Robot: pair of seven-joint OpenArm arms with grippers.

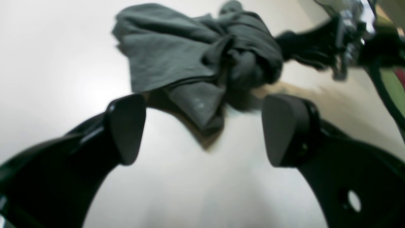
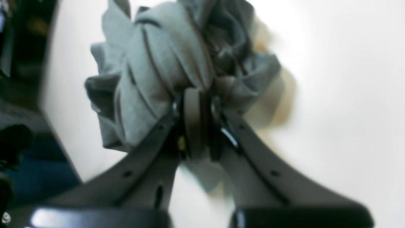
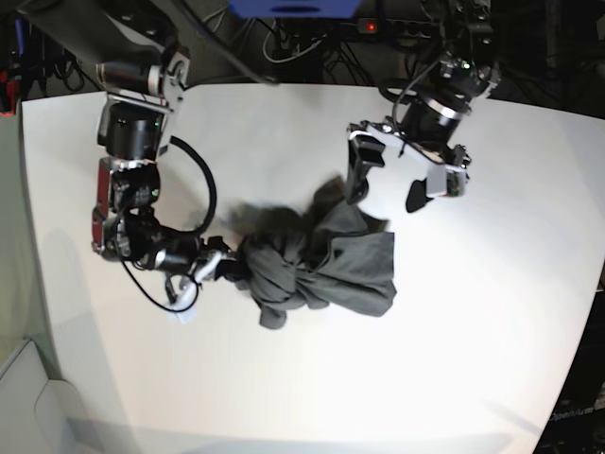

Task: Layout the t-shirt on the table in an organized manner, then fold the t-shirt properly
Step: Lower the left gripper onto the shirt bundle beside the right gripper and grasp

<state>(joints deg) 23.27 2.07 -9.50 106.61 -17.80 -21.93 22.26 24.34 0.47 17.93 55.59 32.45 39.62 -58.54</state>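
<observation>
The dark grey t-shirt (image 3: 326, 265) lies bunched and twisted in the middle of the white table (image 3: 473, 378). My right gripper (image 3: 232, 266) is shut on the bundle's left end. In the right wrist view its jaws (image 2: 196, 104) pinch a fold of the t-shirt (image 2: 152, 63), which looks partly lifted. My left gripper (image 3: 385, 197) hovers open over the shirt's upper right edge. In the left wrist view its fingers (image 1: 126, 126) stand wide apart, with a corner of the t-shirt (image 1: 190, 53) between and beyond them. The right gripper (image 1: 316, 47) shows there, blurred, at the bundle's far end.
Cables and dark equipment (image 3: 312, 38) line the table's far edge. The table's edge (image 2: 60, 139) runs close by on the left of the right wrist view, with dark floor beyond. White tabletop (image 1: 47, 63) surrounds the shirt.
</observation>
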